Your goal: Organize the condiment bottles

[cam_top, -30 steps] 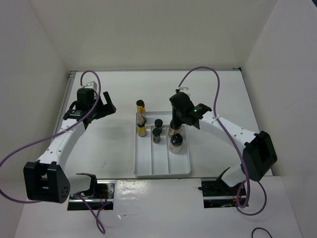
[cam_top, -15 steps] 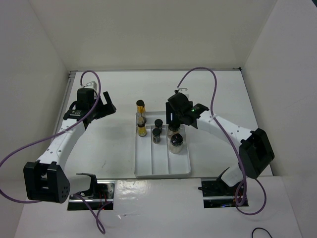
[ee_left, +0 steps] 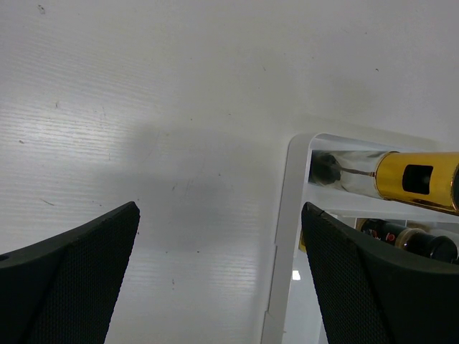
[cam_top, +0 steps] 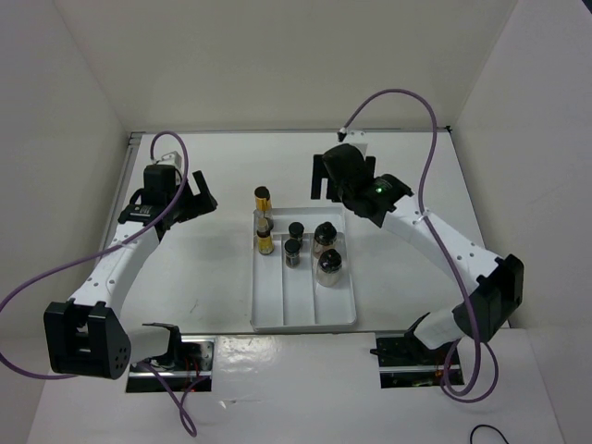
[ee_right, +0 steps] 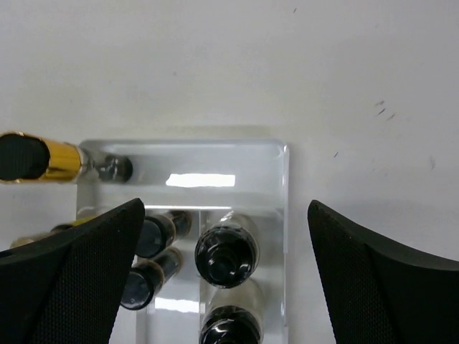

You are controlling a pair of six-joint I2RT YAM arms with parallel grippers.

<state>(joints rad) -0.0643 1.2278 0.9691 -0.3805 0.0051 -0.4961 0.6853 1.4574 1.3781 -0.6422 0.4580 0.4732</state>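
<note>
Steer the spread, empty right pincer, above the far end of the white three-section tray, clear of the upright black-capped clear jars, then pinch squarely the amber jar standing in its far-left corner.

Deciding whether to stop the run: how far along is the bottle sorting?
Done: all six sit in the tray, paired by contents: amber bottles left, dark bottles middle, pale bottles right. In hand: nothing; left gripper and right gripper jaws open, empty. Remaining: the far amber bottle seems to stand cap-down.
</note>
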